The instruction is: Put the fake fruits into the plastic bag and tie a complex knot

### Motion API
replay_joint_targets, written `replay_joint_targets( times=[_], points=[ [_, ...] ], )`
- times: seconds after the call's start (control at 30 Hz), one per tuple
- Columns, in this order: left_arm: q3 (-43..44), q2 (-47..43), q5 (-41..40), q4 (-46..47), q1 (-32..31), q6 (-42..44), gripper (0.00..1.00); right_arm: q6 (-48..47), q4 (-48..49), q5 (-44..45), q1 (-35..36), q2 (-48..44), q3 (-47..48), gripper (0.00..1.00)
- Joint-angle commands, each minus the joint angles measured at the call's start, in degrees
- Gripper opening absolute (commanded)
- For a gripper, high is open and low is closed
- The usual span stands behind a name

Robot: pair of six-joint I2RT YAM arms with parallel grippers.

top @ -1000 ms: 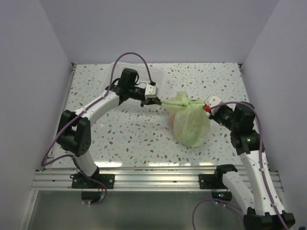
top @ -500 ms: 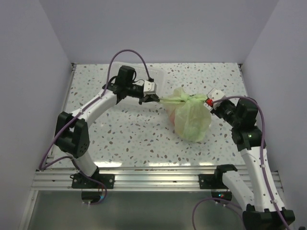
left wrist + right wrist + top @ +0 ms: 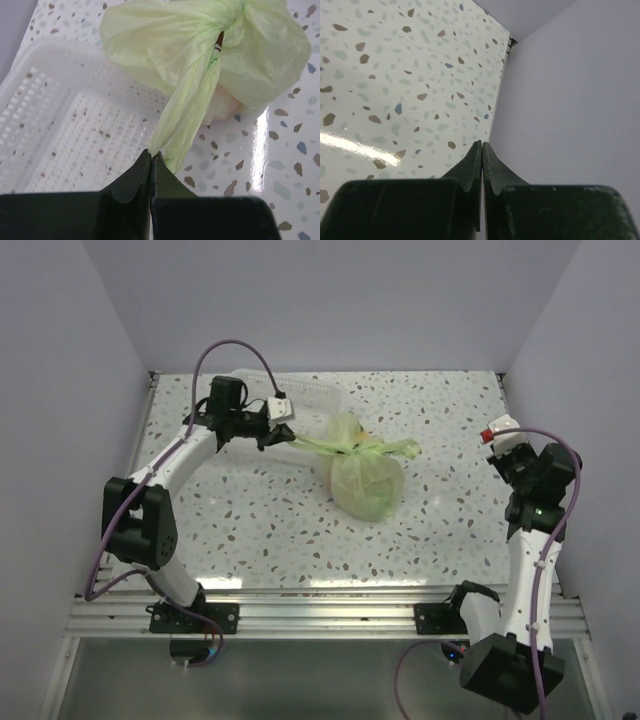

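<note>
The pale green plastic bag (image 3: 366, 483) sits closed on the speckled table, its bulge round and full; the fake fruits are hidden inside. The knot (image 3: 352, 447) bunches at its top, with one loose handle end (image 3: 398, 448) sticking out to the right. My left gripper (image 3: 283, 437) is shut on the other handle end (image 3: 185, 112), pulled taut leftward over the basket. In the left wrist view the bag (image 3: 260, 55) and knot (image 3: 227, 20) fill the top. My right gripper (image 3: 492, 450) is shut and empty, apart from the bag, near the right wall (image 3: 482, 146).
A clear-white rectangular plastic basket (image 3: 312, 400) stands at the back, under and behind my left gripper; its mesh floor shows in the left wrist view (image 3: 60, 130). The right wall (image 3: 570, 100) is close to my right gripper.
My right gripper has let go of the bag's right handle end and pulled back to the right wall. My left gripper has dragged the bag leftward by its handle.
</note>
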Motion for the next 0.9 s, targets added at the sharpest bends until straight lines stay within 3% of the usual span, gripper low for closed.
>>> replay_joint_targets(
  times=[0.0,0.1,0.17,0.2,0.23,0.3,0.43,0.5,0.57,0.73,0.87],
  points=[
    [-1.3,-1.6,-4.4,-2.7,3.4,2.2,0.0,-3.6,4.7,3.6,-3.5,1.5,-1.0,0.0],
    [-1.5,-1.3,-2.9,-2.9,3.3,2.7,0.0,-4.6,0.3,-2.2,-4.6,2.4,-0.8,0.0],
    [-1.2,-0.9,-1.7,-2.4,2.9,1.9,0.0,-7.3,-13.3,-14.2,-4.7,3.6,4.0,0.04],
    [-0.5,-0.7,-0.8,-2.8,2.6,2.0,0.0,-9.6,-18.6,-18.1,-4.6,5.7,6.1,0.18],
    [-0.2,-0.3,-0.5,-3.2,2.0,2.2,0.0,-9.6,-25.9,-24.4,-4.6,8.5,10.2,0.53],
    [0.1,-0.2,-0.3,-3.2,1.3,2.3,0.0,-7.5,-30.8,-29.4,-4.1,12.1,13.8,0.68],
    [-0.1,-0.3,0.0,-2.5,-0.5,0.0,0.0,-1.6,-42.7,-35.8,1.8,22.8,24.2,0.83],
    [-0.4,-0.3,0.7,-1.6,-0.6,-0.6,0.0,0.7,-48.4,-36.1,4.6,27.3,26.0,0.84],
    [-0.5,-0.3,0.6,-0.5,-0.6,-1.4,0.0,7.4,-45.3,-36.6,7.3,28.1,24.3,0.86],
    [-0.3,-0.3,1.1,0.0,-0.7,-2.2,0.0,20.2,-27.2,-29.7,11.7,26.2,16.7,0.85],
    [0.1,0.0,1.1,-0.2,-0.7,-2.4,0.0,27.0,-18.4,-25.1,12.7,26.8,14.4,0.71]
  ],
)
